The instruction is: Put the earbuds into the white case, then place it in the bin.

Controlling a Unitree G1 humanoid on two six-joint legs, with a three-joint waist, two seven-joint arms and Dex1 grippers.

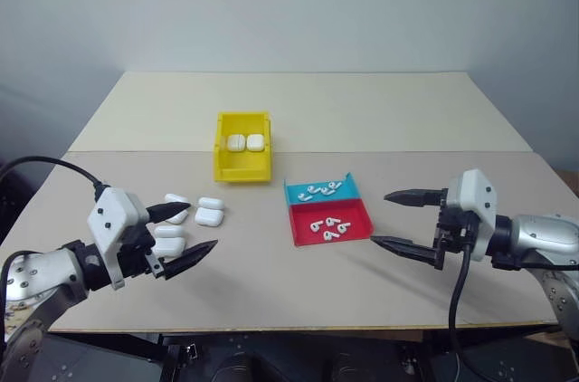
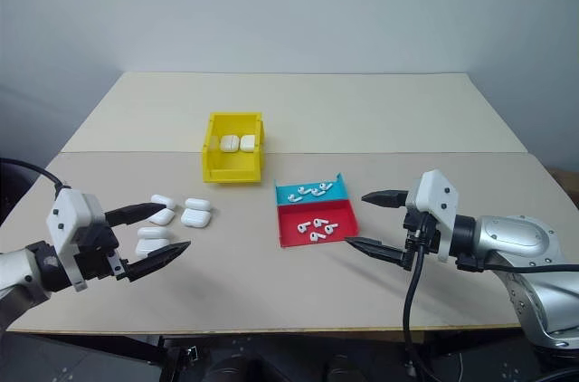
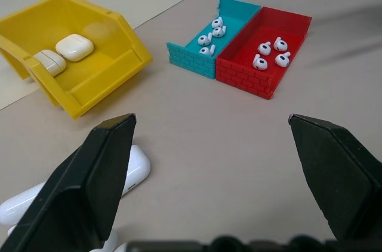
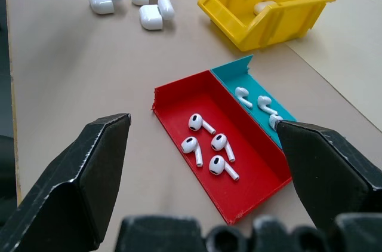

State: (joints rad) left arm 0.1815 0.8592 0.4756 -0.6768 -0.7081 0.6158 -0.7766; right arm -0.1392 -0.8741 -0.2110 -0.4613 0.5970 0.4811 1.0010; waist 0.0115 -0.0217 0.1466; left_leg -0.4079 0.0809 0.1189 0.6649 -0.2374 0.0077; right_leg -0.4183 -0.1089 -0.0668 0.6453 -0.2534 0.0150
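In the bin (image 1: 242, 167): two white cases (image 1: 246, 142).

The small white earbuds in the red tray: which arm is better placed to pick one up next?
Probably the right. The open right gripper hovers beside the shallow red plastic tray holding the earbuds; the left gripper is across the table.

Lab-like test bench: bare table (image 1: 317, 110), blank wall (image 1: 289, 2)

soft, even overhead light, moderately bright; faint blurred shadows lie on the bench (image 1: 298, 300) under each pincer. head views slightly soft; wrist views sharper, pincer fingers near the lens blurred.
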